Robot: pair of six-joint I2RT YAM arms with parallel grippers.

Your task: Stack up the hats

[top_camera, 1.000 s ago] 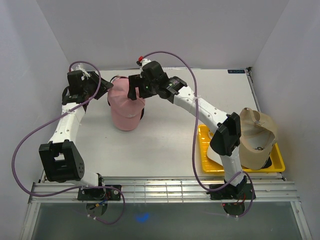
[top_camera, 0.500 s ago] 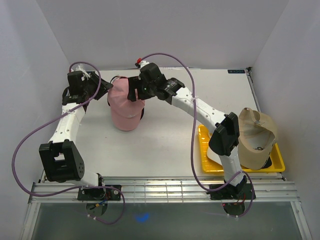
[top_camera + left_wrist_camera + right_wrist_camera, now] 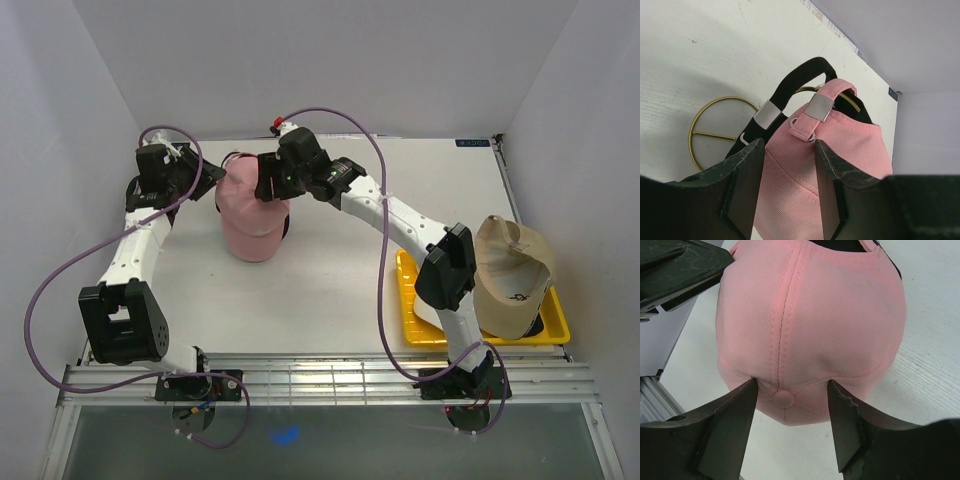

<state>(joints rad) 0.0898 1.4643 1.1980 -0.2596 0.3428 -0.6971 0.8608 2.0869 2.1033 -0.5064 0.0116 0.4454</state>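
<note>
Pink cap (image 3: 250,215) sits over the black cap (image 3: 790,90) on the gold stand (image 3: 715,136). The left hand (image 3: 789,146) and right hand (image 3: 791,385), both spread open, straddle its rear and crown.

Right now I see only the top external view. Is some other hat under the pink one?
Observer: Yes. The left wrist view shows a black cap under the pink cap.
Operator: On what do they sit?
Observer: On a gold wire stand, its ring base on the table.
Operator: Is the right gripper closed on the pink cap?
Observer: No. The right gripper is open, its fingers on either side of the crown button.
</note>
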